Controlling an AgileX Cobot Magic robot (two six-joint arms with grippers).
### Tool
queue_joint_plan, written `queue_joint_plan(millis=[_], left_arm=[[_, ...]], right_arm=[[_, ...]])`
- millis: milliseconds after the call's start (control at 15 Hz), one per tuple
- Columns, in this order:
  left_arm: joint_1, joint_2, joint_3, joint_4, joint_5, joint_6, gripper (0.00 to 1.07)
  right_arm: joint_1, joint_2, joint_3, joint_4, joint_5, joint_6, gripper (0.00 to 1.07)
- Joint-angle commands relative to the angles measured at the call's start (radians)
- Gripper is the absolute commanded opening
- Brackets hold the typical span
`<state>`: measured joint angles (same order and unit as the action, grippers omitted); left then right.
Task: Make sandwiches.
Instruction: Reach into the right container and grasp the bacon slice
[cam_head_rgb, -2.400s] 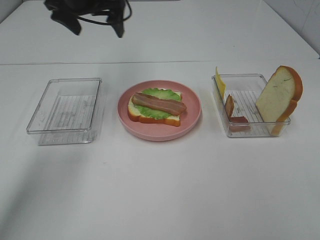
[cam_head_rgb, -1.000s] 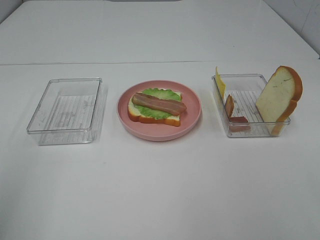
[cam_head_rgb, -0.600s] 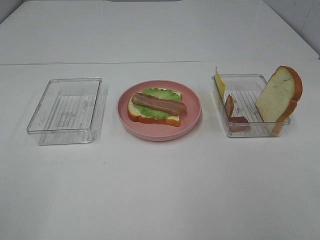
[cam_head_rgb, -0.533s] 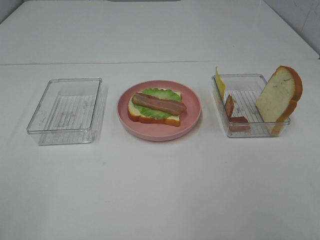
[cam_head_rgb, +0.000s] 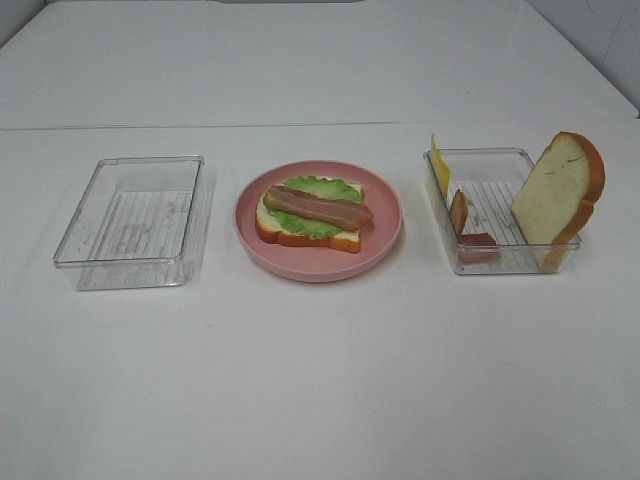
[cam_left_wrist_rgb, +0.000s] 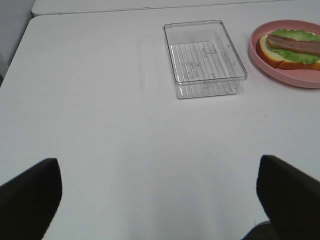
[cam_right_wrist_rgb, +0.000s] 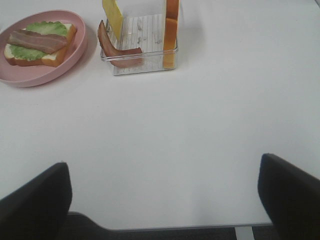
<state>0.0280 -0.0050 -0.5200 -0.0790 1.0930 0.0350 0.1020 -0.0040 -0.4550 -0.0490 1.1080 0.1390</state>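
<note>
Open-faced sandwich (cam_head_rgb: 312, 213) lying on the pink plate (cam_head_rgb: 320, 272) in the middle of the tabletop (cam_head_rgb: 320, 380)
It is one bread slice topped with green lettuce and a brown bacon strip laid lengthwise. Right of the plate, the right clear tray (cam_head_rgb: 505, 268) holds a loose bread slice (cam_head_rgb: 560, 195) propped on edge at its right end, a yellow cheese slice (cam_head_rgb: 439, 165) standing at its rear left corner and a spare bacon strip (cam_head_rgb: 460, 212) leaning on the left wall. The left clear tray (cam_head_rgb: 130, 262) sits on the plate's other side. The left pincer (cam_left_wrist_rgb: 157, 172) and right pincer (cam_right_wrist_rgb: 163, 167) show only in their wrist views, each spread wide, gripping nothing, above bare tabletop well apart from the trays
</note>
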Motion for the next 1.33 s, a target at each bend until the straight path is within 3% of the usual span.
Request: queue_joint_plan(millis=[67, 667, 867, 1200, 1333], left_arm=[[-0.002, -0.017, 0.003, -0.005, -0.017, -0.009, 0.98], [-0.002, -0.021, 0.003, -0.009, -0.018, -0.01, 0.98], [-0.002, -0.021, 0.003, -0.009, -0.018, -0.01, 0.98], [-0.002, -0.021, 0.003, -0.014, -0.018, -0.01, 0.98], [-0.002, -0.021, 0.003, -0.014, -0.018, -0.01, 0.98]], right_arm=[[0.002, -0.022, 0.001, 0.002, -0.007, -0.008, 0.96], [0.002, 0.045, -0.004, -0.019, -0.016, -0.015, 0.96], [0.003, 0.32, -0.079, -0.012, -0.075, -0.019, 0.96], [0.003, 1.005, -0.431, -0.011, -0.145, -0.02, 0.96], [0.003, 1.162, -0.527, -0.002, -0.143, -0.02, 0.96]])
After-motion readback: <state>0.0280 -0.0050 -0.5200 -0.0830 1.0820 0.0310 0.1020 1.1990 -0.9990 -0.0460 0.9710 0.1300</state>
